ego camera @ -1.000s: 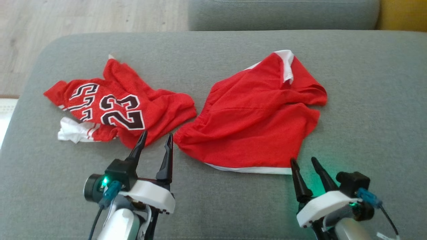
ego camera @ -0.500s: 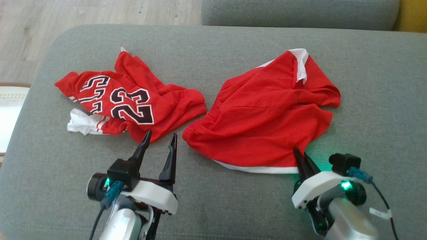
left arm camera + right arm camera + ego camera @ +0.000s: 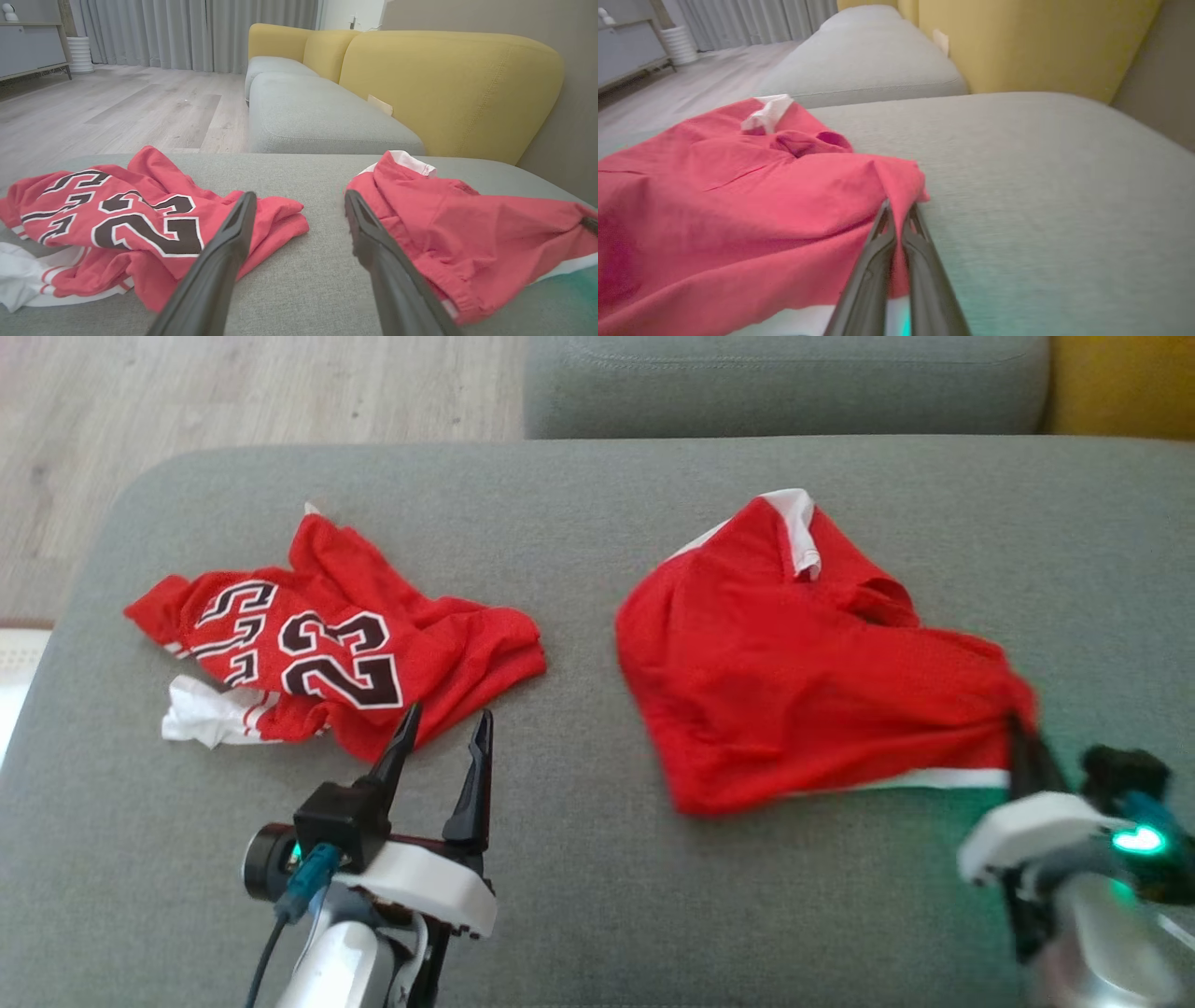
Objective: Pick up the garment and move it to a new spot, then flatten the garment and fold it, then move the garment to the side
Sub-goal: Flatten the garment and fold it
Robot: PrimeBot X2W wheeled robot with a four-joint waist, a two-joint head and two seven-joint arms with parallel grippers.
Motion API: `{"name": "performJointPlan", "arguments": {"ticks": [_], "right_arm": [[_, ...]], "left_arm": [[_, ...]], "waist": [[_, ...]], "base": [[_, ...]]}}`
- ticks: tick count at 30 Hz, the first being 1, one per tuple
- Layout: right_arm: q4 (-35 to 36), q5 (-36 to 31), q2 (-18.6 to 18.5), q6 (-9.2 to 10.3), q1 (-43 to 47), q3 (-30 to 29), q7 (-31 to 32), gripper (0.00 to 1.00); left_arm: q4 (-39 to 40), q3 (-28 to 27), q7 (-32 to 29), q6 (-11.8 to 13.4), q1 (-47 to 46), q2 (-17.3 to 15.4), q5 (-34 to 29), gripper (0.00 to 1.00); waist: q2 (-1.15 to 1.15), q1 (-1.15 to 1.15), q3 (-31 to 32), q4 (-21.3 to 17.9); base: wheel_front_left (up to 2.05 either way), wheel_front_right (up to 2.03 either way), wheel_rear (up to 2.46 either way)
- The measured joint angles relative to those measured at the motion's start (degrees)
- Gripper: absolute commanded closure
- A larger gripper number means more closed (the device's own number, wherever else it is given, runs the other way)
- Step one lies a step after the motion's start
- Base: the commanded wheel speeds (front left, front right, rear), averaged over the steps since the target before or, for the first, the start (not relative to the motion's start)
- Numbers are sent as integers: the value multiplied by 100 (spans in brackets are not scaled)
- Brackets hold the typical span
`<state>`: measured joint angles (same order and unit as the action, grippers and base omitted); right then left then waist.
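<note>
The garment is a pair of red shorts with white trim, lying crumpled on the right half of the grey cushion. My right gripper is shut on its near right corner, and the cloth stretches toward it. In the right wrist view the garment bunches around the closed right gripper. My left gripper stands open and holds nothing, just short of the gap between the two red pieces. The left wrist view shows the left gripper with the garment to its right.
A red jersey with a black "23" and white trim lies crumpled on the cushion's left half; it also appears as the jersey. A second grey cushion sits beyond, beside a yellow backrest. Wooden floor lies at the far left.
My right gripper has shut on the shorts' near right corner and moved right, dragging the shorts with it. The left gripper and the jersey have stayed put. The camera shifted a little.
</note>
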<state>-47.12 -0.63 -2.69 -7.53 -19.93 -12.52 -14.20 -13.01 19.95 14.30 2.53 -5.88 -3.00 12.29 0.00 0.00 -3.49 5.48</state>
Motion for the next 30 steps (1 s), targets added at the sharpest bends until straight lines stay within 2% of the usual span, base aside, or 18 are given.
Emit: {"name": "performJointPlan", "arguments": {"ticks": [3, 6, 9, 13, 20, 21, 22, 30], "right_arm": [[457, -761, 1, 0, 259, -662, 67, 100], [944, -1467, 1, 0, 430, -991, 330, 100], [1174, -1964, 5, 0, 443, -719, 615, 100], [1180, -2197, 7, 0, 443, -288, 886, 100], [805, -2053, 7, 0, 438, 252, 1213, 100], [745, -1963, 7, 0, 438, 305, 1218, 31], [694, -1891, 8, 0, 436, 338, 1221, 0], [591, -1156, 9, 0, 437, 492, 1005, 0]], "left_arm": [[5, 27, 0, 3, 22, 0, 4, 0], [8, 80, 0, 7, 83, 0, 60, 0], [-9, 156, 0, 0, 103, 1, 97, 0], [-36, 202, 0, -3, 101, 1, 97, 0], [-133, 304, 0, -49, 97, 1, 97, 0], [-140, 307, 0, -54, 97, 0, 97, 0], [-144, 305, 0, -54, 97, 0, 97, 0], [-153, 261, 0, -51, 99, 0, 97, 0]], "waist": [[0, 0, 45, -60], [0, 0, 44, -91], [0, 0, 3, -83], [0, 0, -56, -37], [0, 0, -121, 103], [0, 0, -122, 115], [0, 0, -120, 118], [0, 0, -62, -79]], "base": [[0, 0, 0], [0, 0, 0], [0, 0, 0], [0, 0, 0], [0, 0, 0], [0, 0, 0], [0, 0, 0], [0, 0, 0]]}}
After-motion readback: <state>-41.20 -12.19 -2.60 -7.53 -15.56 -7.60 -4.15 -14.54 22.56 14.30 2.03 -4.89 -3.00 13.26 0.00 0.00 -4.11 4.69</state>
